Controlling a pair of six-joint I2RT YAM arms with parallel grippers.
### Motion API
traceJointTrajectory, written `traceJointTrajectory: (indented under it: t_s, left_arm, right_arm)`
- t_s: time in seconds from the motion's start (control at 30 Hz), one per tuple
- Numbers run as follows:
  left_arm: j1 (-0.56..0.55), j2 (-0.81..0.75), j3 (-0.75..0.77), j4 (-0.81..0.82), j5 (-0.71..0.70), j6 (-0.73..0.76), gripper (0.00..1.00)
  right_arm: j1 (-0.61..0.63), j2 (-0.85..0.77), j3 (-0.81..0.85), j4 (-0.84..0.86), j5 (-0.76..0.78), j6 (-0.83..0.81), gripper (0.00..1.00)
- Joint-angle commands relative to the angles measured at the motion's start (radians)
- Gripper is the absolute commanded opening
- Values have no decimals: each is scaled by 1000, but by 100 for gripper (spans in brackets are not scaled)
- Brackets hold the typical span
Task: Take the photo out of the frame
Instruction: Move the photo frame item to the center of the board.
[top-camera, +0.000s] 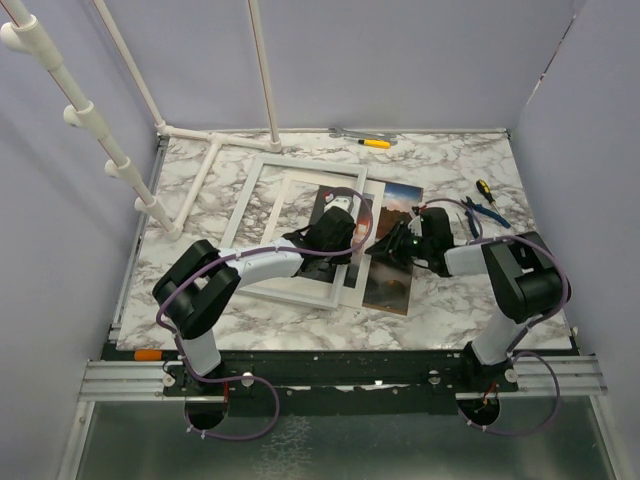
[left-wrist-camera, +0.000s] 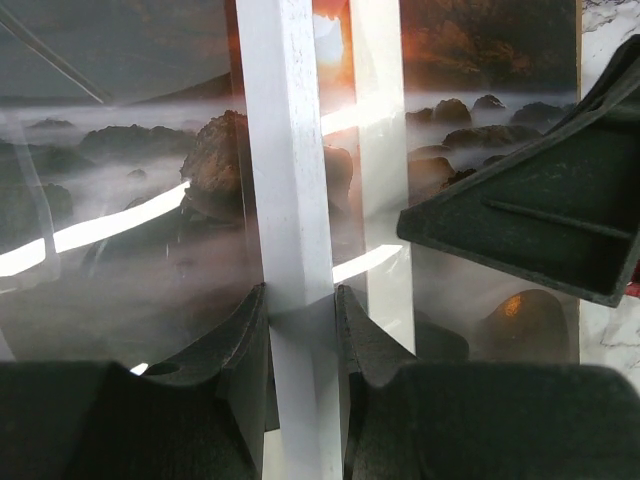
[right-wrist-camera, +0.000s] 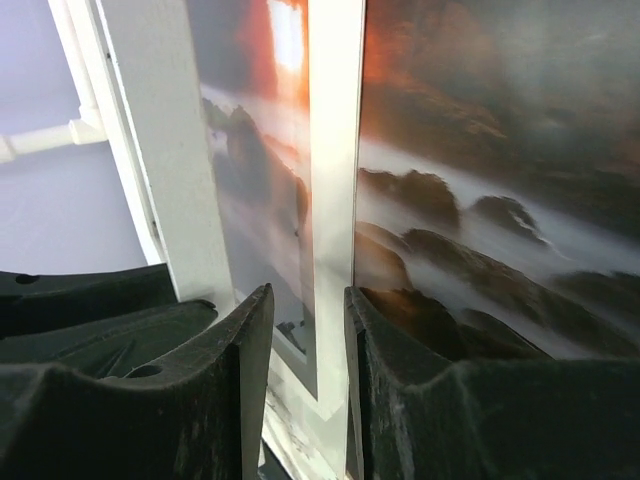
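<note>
- Left gripper (left-wrist-camera: 300, 300): clamped on the frame (left-wrist-camera: 285, 150). Both dark fingers (left-wrist-camera: 240, 370) press against one white rail, which runs straight up out of the grip.
- Past that rail, to either side of the left gripper, we see the photo (left-wrist-camera: 480, 60): dark rocks, mist and an orange glow at the far end.
- Just right of the left gripper, one finger (left-wrist-camera: 530, 220) of the other arm hangs over the photo, close by but not touching the rail.
- Right gripper (right-wrist-camera: 308, 300): the jaws straddle a narrow white mat strip (right-wrist-camera: 335, 150) that lies along the photo. We cannot tell whether they pinch it (a slit of light shows on the left side of the strip).
- Left of the right gripper stands the frame rail. To its right there is only photo.
- From above, the two grippers meet nose to nose at the frame's right side. The photo juts out from under the mat strip on the right gripper's side and lies flat on the marble table (top-camera: 450, 300).
- Further out, beyond the right gripper, lie blue-handled pliers (top-camera: 487, 212).
- Well beyond both grippers, at the table's back edge, lies a yellow screwdriver (top-camera: 376, 143).
- Out past the left gripper, on the frame's far side, stands a white pipe rack (top-camera: 200, 180).
</note>
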Motion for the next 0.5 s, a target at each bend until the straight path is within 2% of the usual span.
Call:
traceJointTrajectory:
  t_s: [0.0, 0.3, 0.47]
  left_arm:
    - [-13, -19, 3, 85, 79, -15, 0]
    - [6, -33, -6, 61, 61, 19, 0]
    - [9, -33, -5, 58, 59, 30, 0]
  right_arm:
    - [48, 62, 41, 68, -15, 50, 38]
    - [76, 128, 127, 90, 6, 66, 38]
    - [65, 117, 169, 17, 46, 34, 38]
